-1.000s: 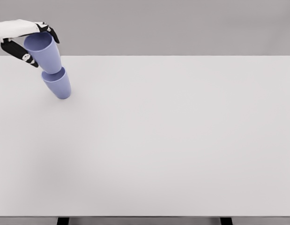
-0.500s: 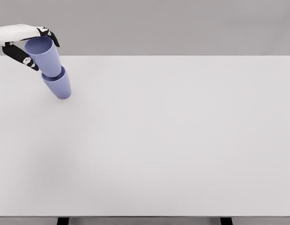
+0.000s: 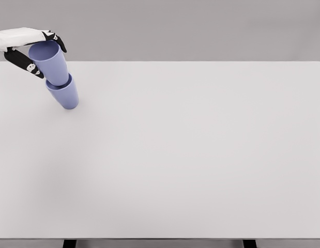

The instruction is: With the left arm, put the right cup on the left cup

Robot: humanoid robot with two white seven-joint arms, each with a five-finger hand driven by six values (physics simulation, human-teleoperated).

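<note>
Two lavender plastic tumblers sit at the far left of the white surface (image 3: 201, 155): the upper cup (image 3: 50, 62), grasped at its rim by the left robot hand (image 3: 26, 47), nests in the lower cup (image 3: 64, 94). Both look light, rigid and slippery.

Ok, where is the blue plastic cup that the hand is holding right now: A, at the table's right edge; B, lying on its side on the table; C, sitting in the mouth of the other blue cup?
C: the left hand grips the upper blue plastic cup, whose base sits inside the lower blue cup at the white table's far left.
</note>
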